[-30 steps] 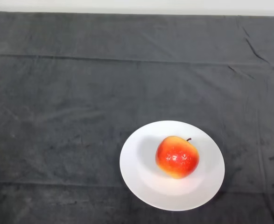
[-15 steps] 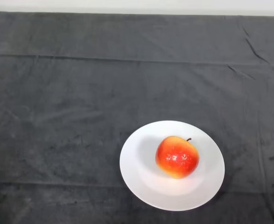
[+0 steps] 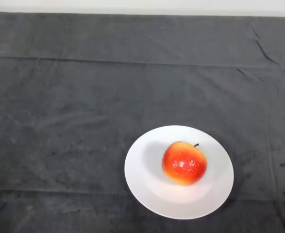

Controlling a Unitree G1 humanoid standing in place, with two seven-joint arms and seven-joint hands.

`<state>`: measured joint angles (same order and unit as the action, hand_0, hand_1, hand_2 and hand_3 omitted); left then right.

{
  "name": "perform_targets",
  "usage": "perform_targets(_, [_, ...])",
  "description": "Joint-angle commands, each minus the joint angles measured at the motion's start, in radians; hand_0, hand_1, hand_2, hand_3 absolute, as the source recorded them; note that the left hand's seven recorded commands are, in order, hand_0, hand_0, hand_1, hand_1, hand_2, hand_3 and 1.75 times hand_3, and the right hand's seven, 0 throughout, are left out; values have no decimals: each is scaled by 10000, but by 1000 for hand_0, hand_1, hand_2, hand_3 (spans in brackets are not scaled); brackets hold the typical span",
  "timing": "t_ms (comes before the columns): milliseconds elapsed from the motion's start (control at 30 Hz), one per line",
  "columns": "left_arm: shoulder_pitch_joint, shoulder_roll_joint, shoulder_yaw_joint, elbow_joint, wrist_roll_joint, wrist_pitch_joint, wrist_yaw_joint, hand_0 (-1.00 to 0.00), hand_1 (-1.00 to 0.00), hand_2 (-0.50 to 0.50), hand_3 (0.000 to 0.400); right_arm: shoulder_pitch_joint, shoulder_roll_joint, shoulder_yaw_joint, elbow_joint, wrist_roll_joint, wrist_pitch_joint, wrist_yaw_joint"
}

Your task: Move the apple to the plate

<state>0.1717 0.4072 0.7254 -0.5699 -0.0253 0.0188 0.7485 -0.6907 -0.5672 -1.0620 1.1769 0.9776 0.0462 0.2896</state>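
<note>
A red and yellow apple (image 3: 184, 163) with a short dark stem sits on a round white plate (image 3: 144, 179), a little right of the plate's middle. The plate lies on the dark cloth at the lower right of the head view.
The dark cloth (image 3: 84, 97) covers the whole table, with creases running across it. The table's far edge (image 3: 142, 13) runs along the top of the view, with a pale wall behind it.
</note>
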Motion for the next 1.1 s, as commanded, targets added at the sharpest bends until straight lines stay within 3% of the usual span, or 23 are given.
perform_targets(33, [-279,-44,26,227,13,-3,17,0,0,0,0,-174,-269,-10,72,196,-83,33])
perform_targets(1100, [-310,-35,-29,194,92,13,26,0,0,0,0,-173,-268,-10,70,196,-83,33])
